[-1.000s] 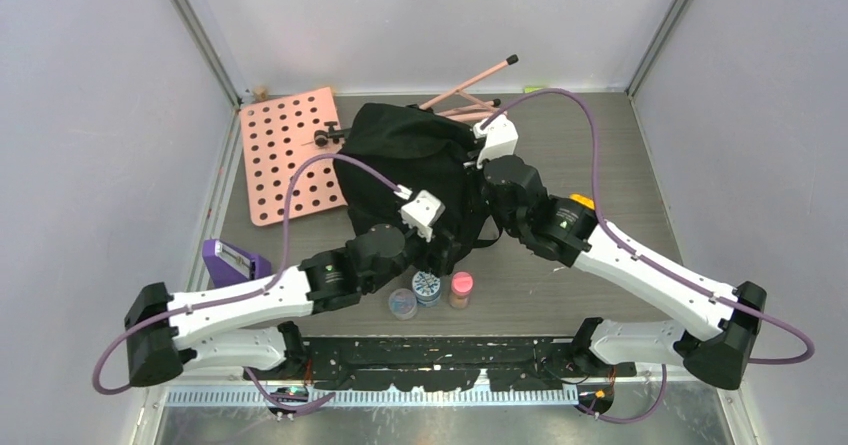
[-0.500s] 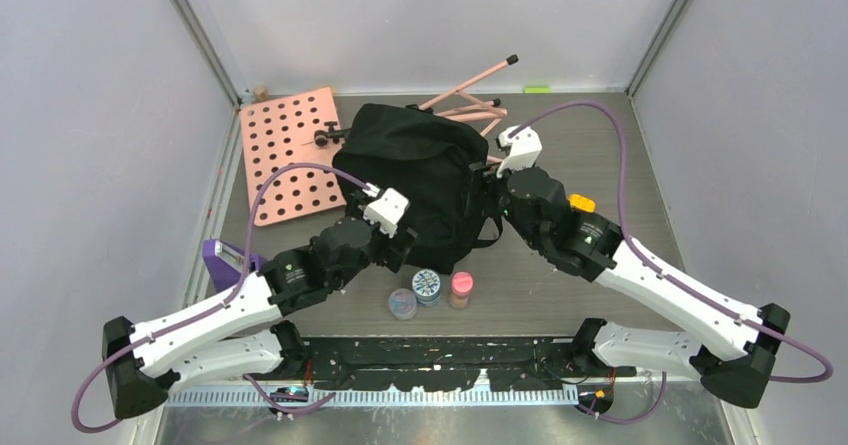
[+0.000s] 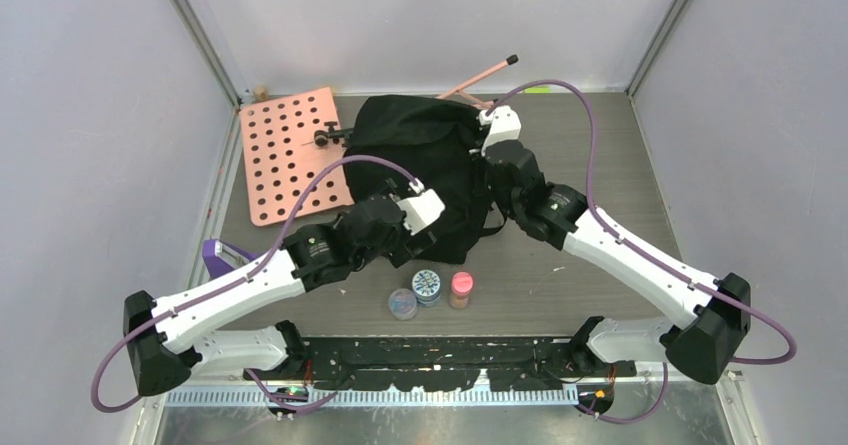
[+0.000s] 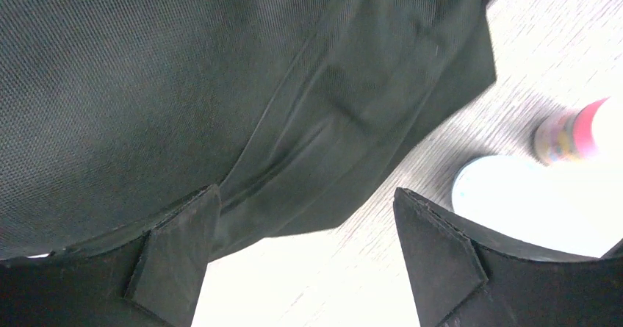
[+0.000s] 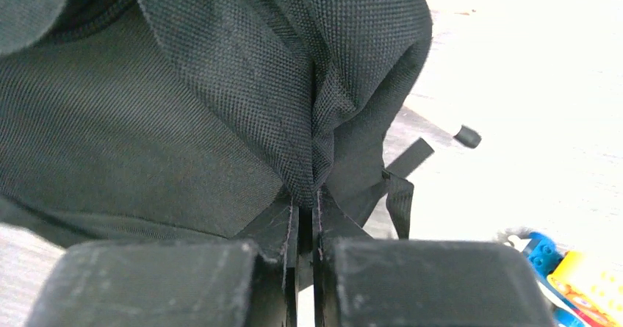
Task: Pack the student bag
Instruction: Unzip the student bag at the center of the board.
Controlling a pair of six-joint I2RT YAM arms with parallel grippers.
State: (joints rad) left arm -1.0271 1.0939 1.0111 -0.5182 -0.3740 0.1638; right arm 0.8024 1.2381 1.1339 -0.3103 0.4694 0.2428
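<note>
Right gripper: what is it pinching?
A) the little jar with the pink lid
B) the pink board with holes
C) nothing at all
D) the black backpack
D: in the right wrist view, the right gripper has its jaws shut tight on a bunched fold of the black backpack.

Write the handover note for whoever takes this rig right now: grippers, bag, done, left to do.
Left gripper: open at the student bag's near edge, holding nothing.
Right gripper: shut on a fold of the bag's fabric at its right side.
Bag lies on the table; its contents are not visible.
Done: cannot tell from here.
Left: three small jars stand in front of the bag, unpacked.
</note>
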